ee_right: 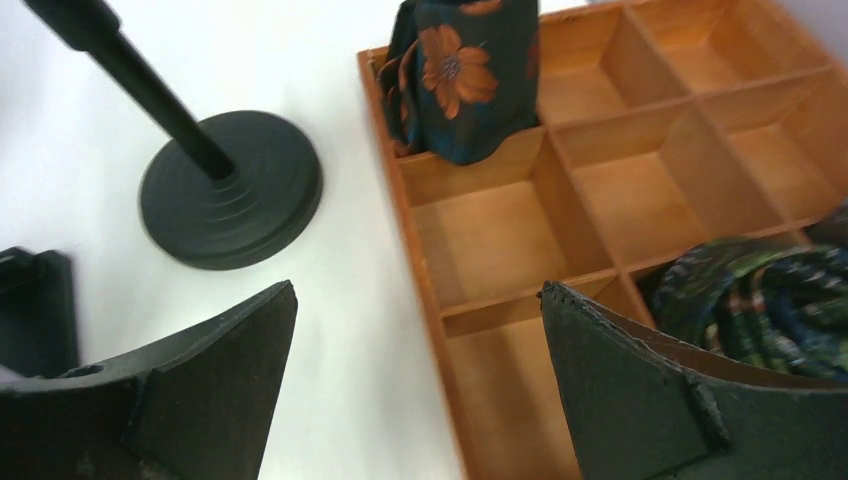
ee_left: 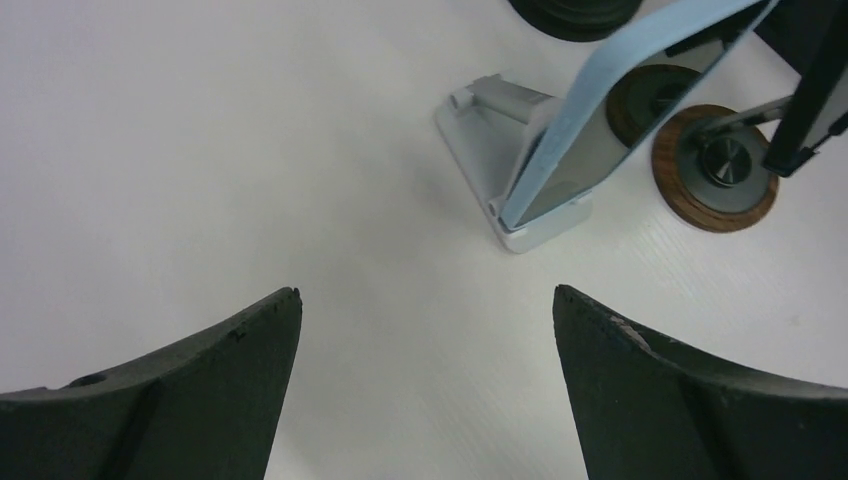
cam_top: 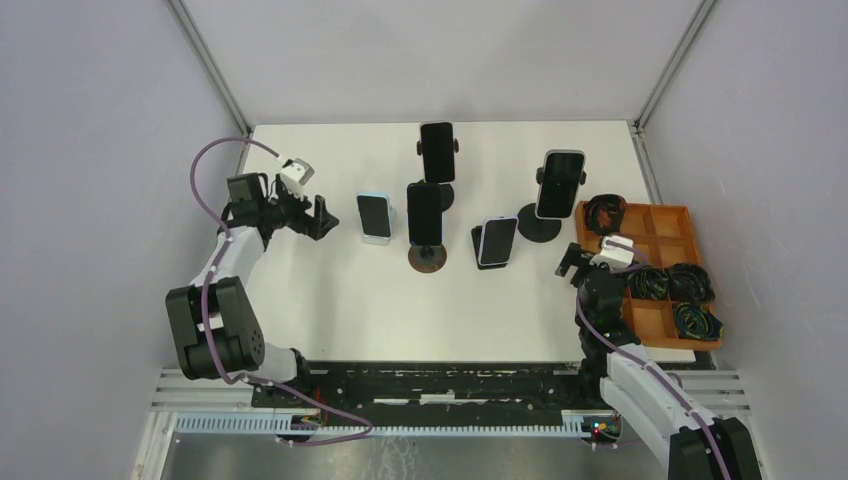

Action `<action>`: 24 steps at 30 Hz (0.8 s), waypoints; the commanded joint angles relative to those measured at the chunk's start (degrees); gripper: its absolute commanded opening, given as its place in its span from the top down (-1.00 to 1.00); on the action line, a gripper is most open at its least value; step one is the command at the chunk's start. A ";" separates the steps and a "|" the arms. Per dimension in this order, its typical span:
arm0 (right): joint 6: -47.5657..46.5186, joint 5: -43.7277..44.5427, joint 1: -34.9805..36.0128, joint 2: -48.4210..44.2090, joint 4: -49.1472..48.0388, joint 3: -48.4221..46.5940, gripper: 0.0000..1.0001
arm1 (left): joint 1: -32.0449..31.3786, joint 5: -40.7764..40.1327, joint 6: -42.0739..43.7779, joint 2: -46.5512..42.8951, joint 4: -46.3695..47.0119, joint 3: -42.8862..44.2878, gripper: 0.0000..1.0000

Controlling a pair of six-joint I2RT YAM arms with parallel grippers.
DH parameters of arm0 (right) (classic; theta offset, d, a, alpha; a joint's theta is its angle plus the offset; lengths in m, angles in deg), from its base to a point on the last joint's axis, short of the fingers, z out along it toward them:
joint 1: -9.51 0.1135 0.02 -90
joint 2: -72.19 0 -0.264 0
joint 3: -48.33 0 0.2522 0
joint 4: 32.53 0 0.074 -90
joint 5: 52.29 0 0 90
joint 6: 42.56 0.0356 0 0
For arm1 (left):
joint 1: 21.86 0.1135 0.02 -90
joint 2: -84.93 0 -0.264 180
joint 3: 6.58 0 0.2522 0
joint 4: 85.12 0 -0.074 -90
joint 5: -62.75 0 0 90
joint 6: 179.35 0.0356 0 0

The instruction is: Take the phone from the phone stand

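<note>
The light-blue-cased phone (cam_top: 374, 217) leans in its white wedge-shaped plastic stand (ee_left: 468, 128), so the removal has not begun. The left gripper (cam_top: 320, 216) hovers near it, jaws spread wide and empty. The right gripper (cam_top: 572, 262), likewise wide and empty, hangs by the orange wooden compartment tray (cam_top: 682, 213), well apart.

Left wrist view: the blue-cased phone (ee_left: 592, 108) runs off the top edge, its upper part unseen. The black base (ee_left: 575, 10) beyond it is also cut. Right wrist view: the stand pole (ee_right: 150, 90) exits at the top-left corner. A blurred dark block (ee_right: 35, 310) at the left edge is possibly another stand.
</note>
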 commanded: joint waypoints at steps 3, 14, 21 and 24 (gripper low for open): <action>18.30 -3.63 1.17 -9.78 12.13 -0.79 -0.97 | 0.10 17.71 14.78 6.66 -19.71 7.58 -1.00; 24.92 -18.99 1.05 -20.61 28.62 -1.59 -0.96 | -4.84 23.02 23.42 21.03 -31.83 20.37 -1.00; 19.44 -25.55 6.25 -17.82 30.35 -5.58 -0.96 | -7.24 22.42 23.23 26.13 -31.86 24.92 -1.00; 19.20 -27.37 10.51 -15.57 28.51 -5.55 -0.96 | -7.25 22.39 23.02 27.84 -31.84 26.30 -1.00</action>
